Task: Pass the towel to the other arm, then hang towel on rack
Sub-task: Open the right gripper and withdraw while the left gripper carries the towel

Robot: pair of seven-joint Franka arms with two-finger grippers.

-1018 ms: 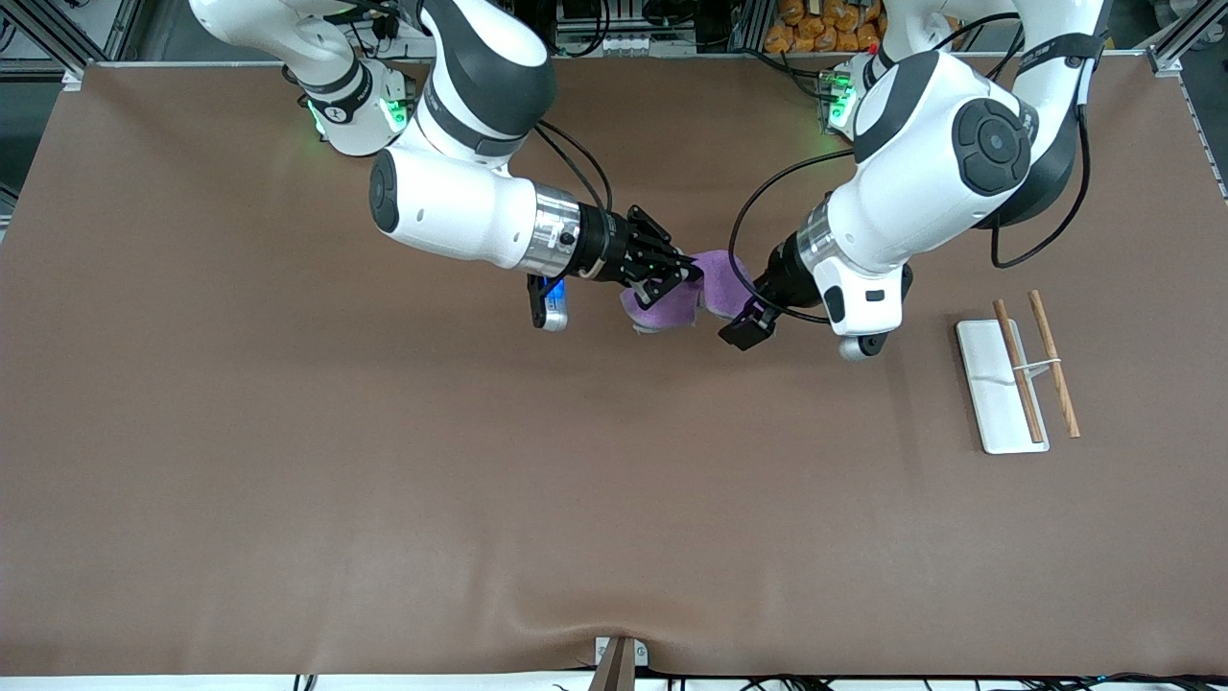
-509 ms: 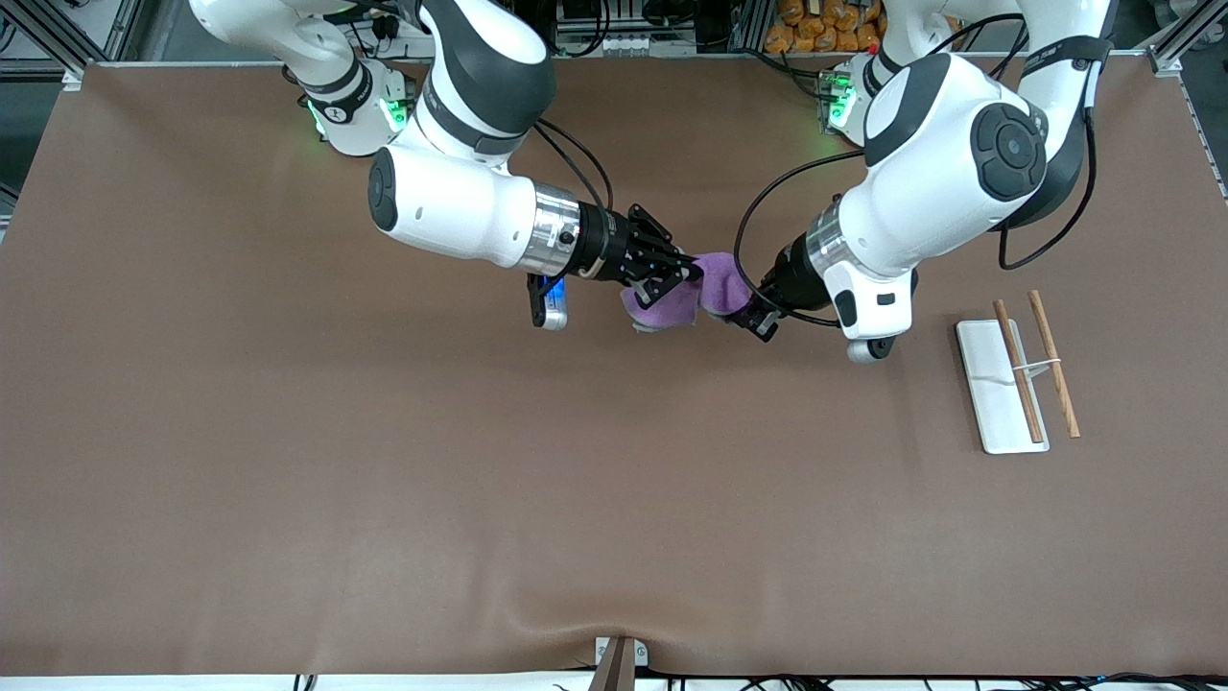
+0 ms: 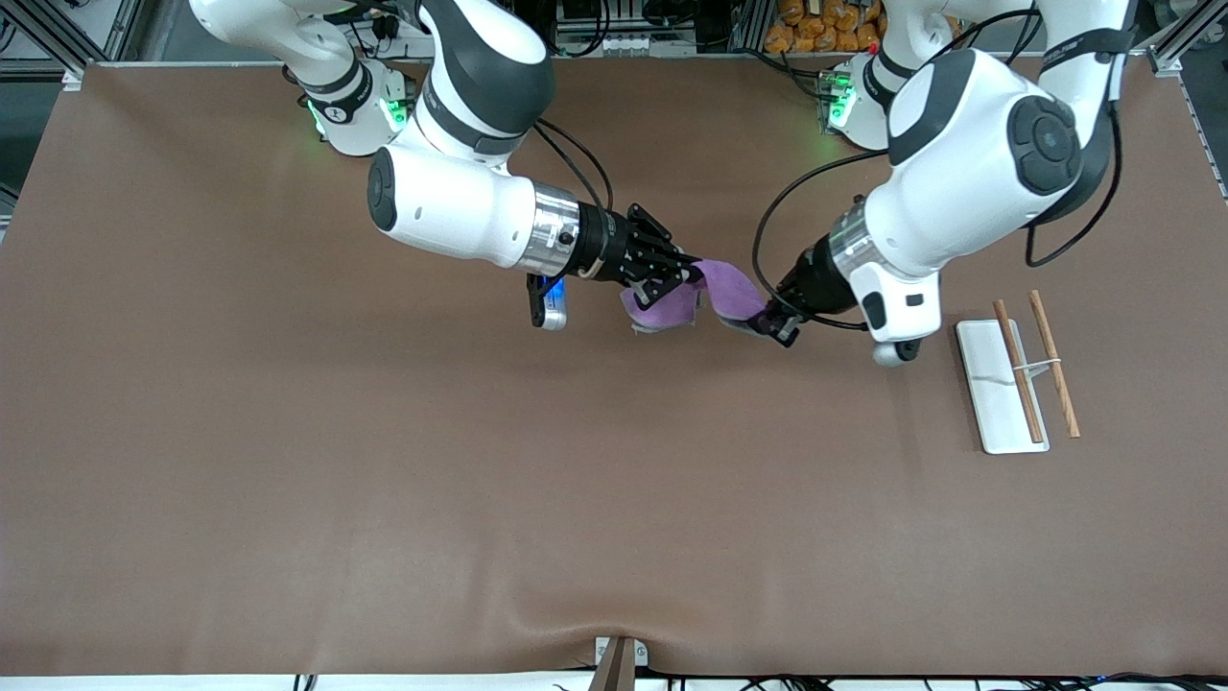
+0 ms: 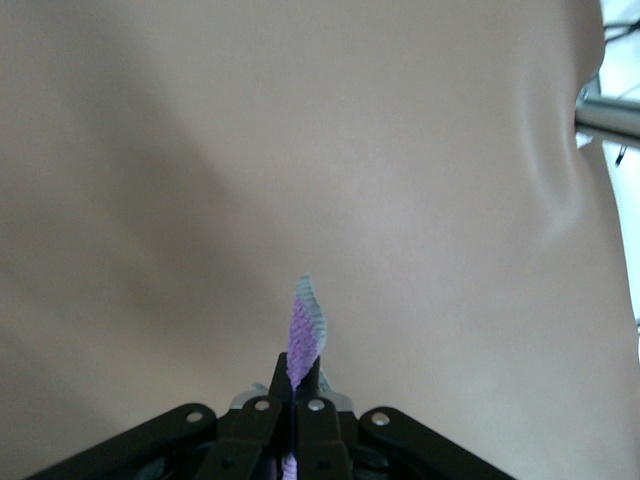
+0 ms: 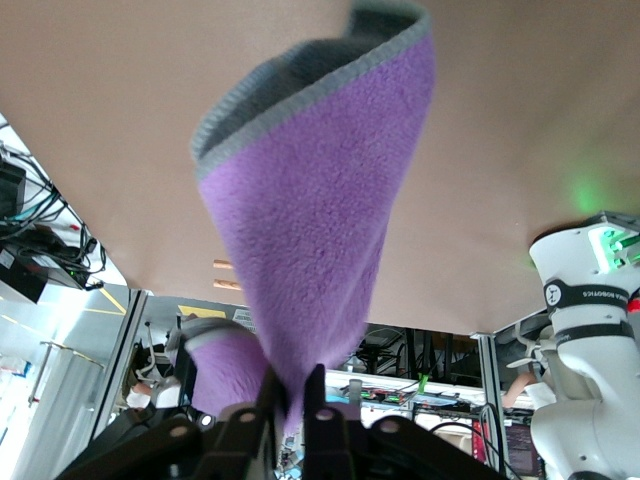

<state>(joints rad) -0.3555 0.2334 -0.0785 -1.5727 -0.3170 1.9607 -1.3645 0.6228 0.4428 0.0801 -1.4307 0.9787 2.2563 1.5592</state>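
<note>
The purple towel (image 3: 726, 288) with a grey edge is stretched in the air between both grippers, and a fold of it (image 3: 662, 307) hangs below. My right gripper (image 3: 687, 274) is shut on one end; in the right wrist view the towel (image 5: 320, 200) fans out from the closed jaws (image 5: 296, 395). My left gripper (image 3: 773, 322) is shut on the other end; in the left wrist view a thin strip of towel (image 4: 303, 330) sticks out of the closed jaws (image 4: 298, 385). The rack (image 3: 988, 393) lies on the table toward the left arm's end, with two wooden rods (image 3: 1018, 374).
The brown table mat (image 3: 384, 461) covers the table. A metal clamp (image 3: 619, 662) sits at the table edge nearest the front camera. Cables and equipment (image 3: 815, 29) stand along the edge by the arm bases.
My left gripper has shut on the towel's free end and moved toward the rack, pulling that end out. My right gripper has kept still, shut on the towel.
</note>
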